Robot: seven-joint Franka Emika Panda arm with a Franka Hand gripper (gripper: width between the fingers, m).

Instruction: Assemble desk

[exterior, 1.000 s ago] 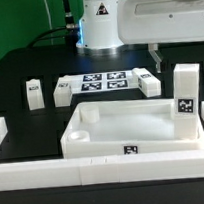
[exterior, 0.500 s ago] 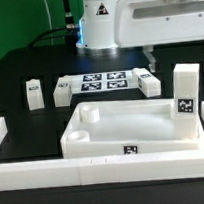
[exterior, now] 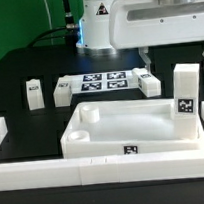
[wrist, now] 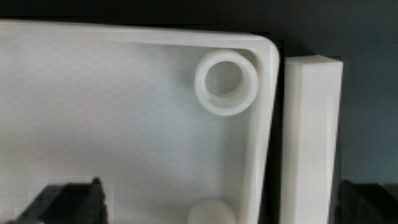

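The desk panel point(exterior: 132, 125) is lying rim-up in the middle of the black table point(exterior: 17, 72), where it is acting as the base that each leg gets fitted onto. Reading the exterior view as a clock centred on that panel, the upright leg point(exterior: 186, 91) is standing at its 4 o'clock corner, apparently seated there. The loose legs are lying beyond the far rim: one point(exterior: 33, 91) at 10 o'clock, one point(exterior: 62, 89) at 11 and one point(exterior: 149, 83) at 1. The marker board point(exterior: 103, 82) is sitting between them at 12. The border rails point(exterior: 106, 170) are fencing the work in at 6, 9 and 3 o'clock.

My claw point(exterior: 175, 53) is hanging above the 1-to-2 o'clock side with its jaws spread fully and nothing between them. My wrist view is looking straight down on a rounded panel corner and its corner hole point(wrist: 231, 82), with a white bar point(wrist: 317, 140) just beside the rim. I cannot tell whether that bar is leg or rail. I judge I am lining up for the next leg.

Since a second ago, my fingers point(exterior: 145, 57) are drifting toward 9 o'clock while staying wide apart. No part is shifting.
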